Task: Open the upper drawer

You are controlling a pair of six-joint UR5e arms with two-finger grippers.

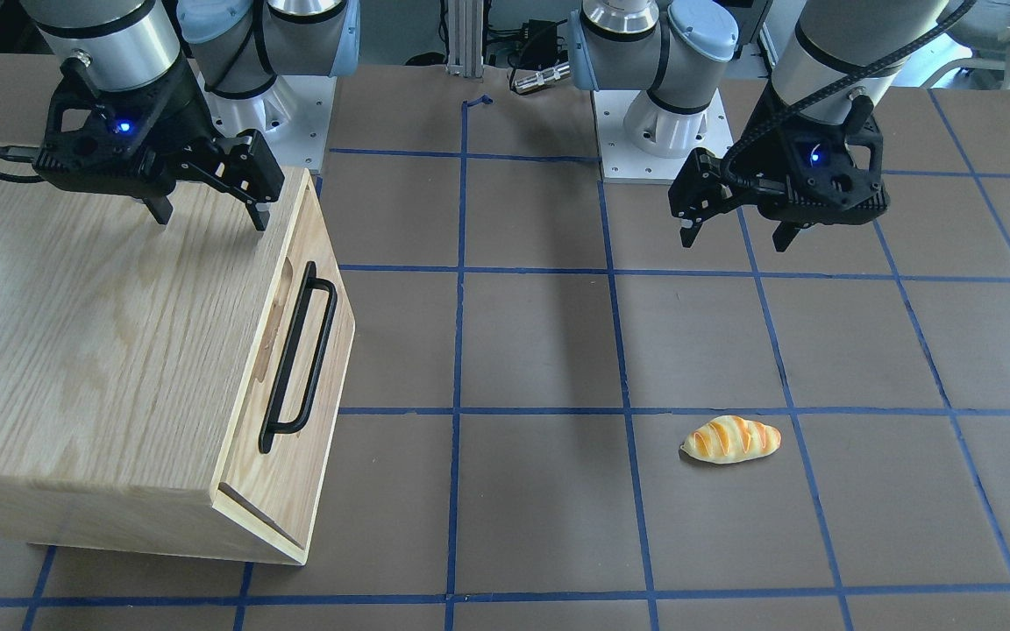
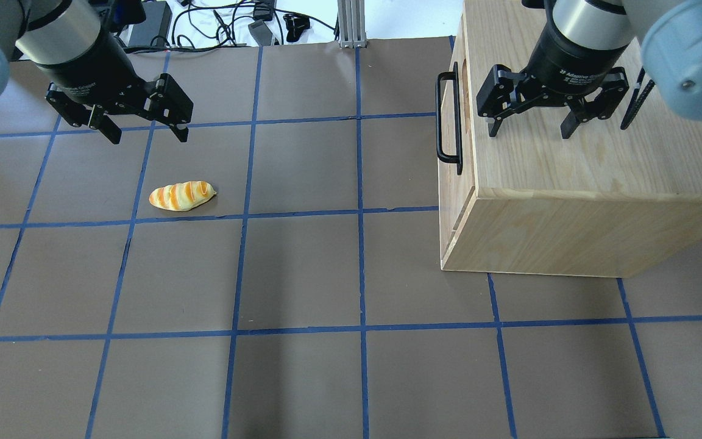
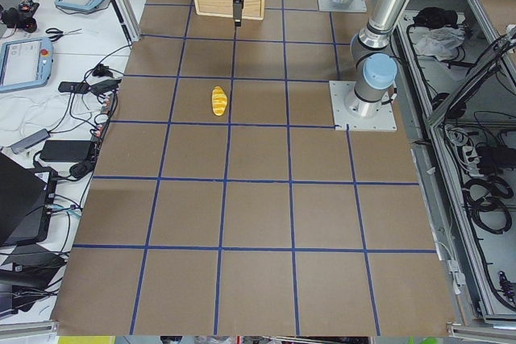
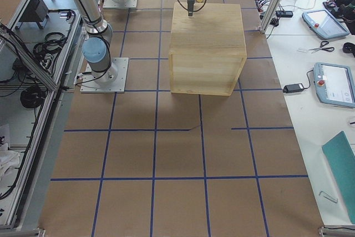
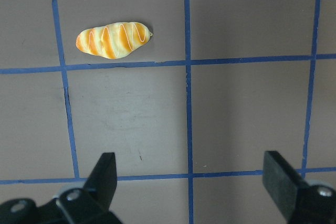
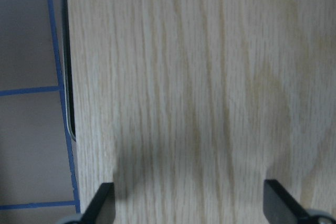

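Surface: a brown table (image 2: 302,274) marked into squares by blue tape lines (image 2: 360,183).
Room: a bench runs along the table's side opposite the robot, carrying tablets (image 3: 22,62), cables and small tools. The two arm bases are bolted to white plates at the robot's edge of the table.
Cabinet: an oak-grain cabinet (image 2: 570,164) stands on the robot's right half of the table, its front facing the table's middle.
Upper drawer: the upper drawer (image 1: 270,368) sits in the cabinet's front face, with its pale panel flush with the cabinet body. Its black bar handle (image 1: 299,355) runs along the panel over the oval recess, and nothing touches it.
Bread roll: a striped yellow-orange bread roll (image 2: 181,196) lies on the robot's left half of the table, well apart from the cabinet.
Right gripper: the right gripper (image 2: 529,132) points down over the cabinet's top, close behind the front edge and above the handle's side. Its jaws are spread wide and grasp nothing.
Left gripper: the left gripper (image 2: 148,138) hangs above bare table, near the bread roll but clear of it. Its jaws are also spread wide, with nothing between them.
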